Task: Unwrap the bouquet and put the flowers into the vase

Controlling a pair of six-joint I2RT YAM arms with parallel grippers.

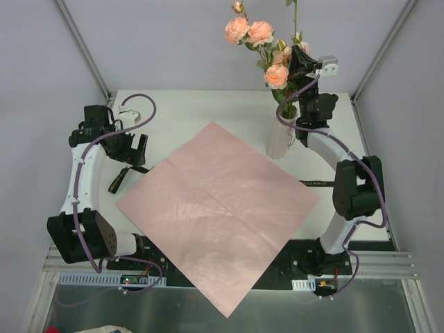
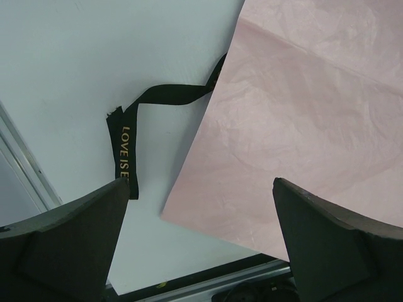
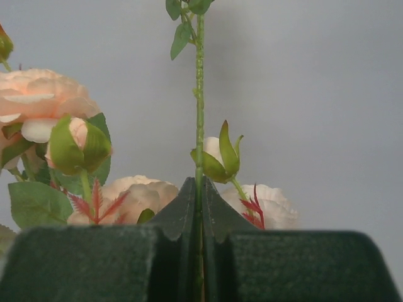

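The flowers [image 1: 250, 31], peach-pink roses with green leaves, stand in the slim pale vase [image 1: 279, 141] at the back right of the table. My right gripper [image 1: 300, 61] is up among the blooms, shut on one thin green stem [image 3: 199, 126], which runs up between its fingertips [image 3: 199, 184]. Roses and a bud [image 3: 220, 160] show around it. The bouquet is unwrapped: its pink paper sheet [image 1: 218, 208] lies flat mid-table and its black ribbon [image 2: 126, 145] lies loose beside the sheet. My left gripper [image 1: 136, 154] hovers open over the sheet's left corner [image 2: 200, 182], holding nothing.
The paper sheet [image 2: 302, 126] overhangs the table's near edge. The ribbon [image 1: 121, 179] lies at its left corner, partly tucked under it. A metal rail [image 2: 239, 274] runs along the near edge, and grey walls enclose the table.
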